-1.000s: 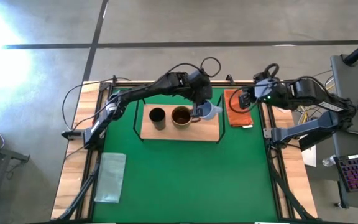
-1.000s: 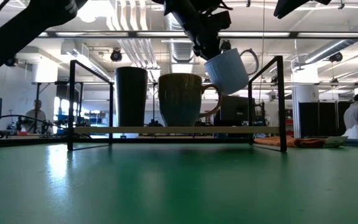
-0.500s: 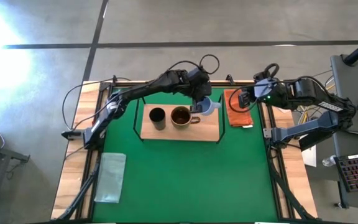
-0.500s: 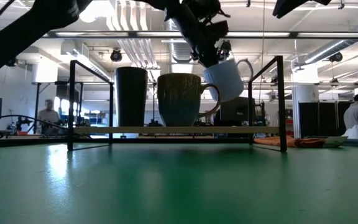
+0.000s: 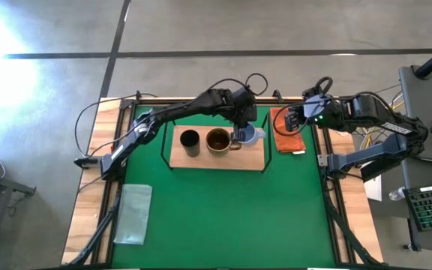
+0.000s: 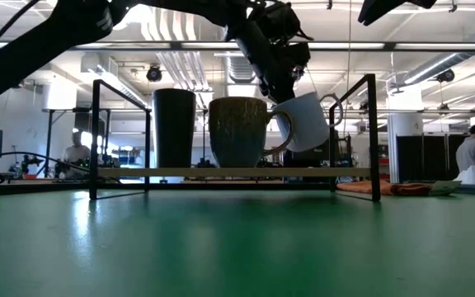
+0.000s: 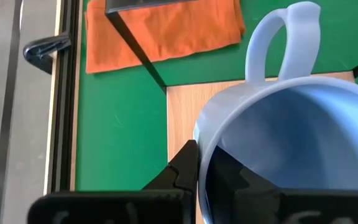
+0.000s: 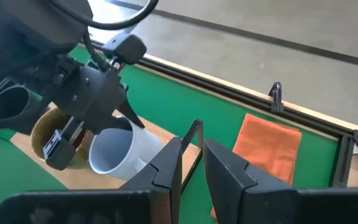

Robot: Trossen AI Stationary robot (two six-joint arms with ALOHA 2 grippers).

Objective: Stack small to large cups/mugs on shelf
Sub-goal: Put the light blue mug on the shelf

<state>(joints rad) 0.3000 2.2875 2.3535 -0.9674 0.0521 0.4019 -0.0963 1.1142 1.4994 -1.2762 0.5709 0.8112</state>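
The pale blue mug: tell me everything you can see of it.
The pale blue mug is smooth and glazed-looking, with a loop handle and an empty, paler inside. The left gripper holds it by the rim, one finger inside the wall and one outside. It hangs tilted above the light-wood shelf, its base clear of the board, at the free end beside the brown mug. Its handle points away from that mug. Whether the two mugs touch cannot be told.

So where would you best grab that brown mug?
By the rim, from straight above: the brown mug stands upright and open-topped on the shelf, so one finger fits inside. Its sides are crowded by the black cup and the tilted blue mug.
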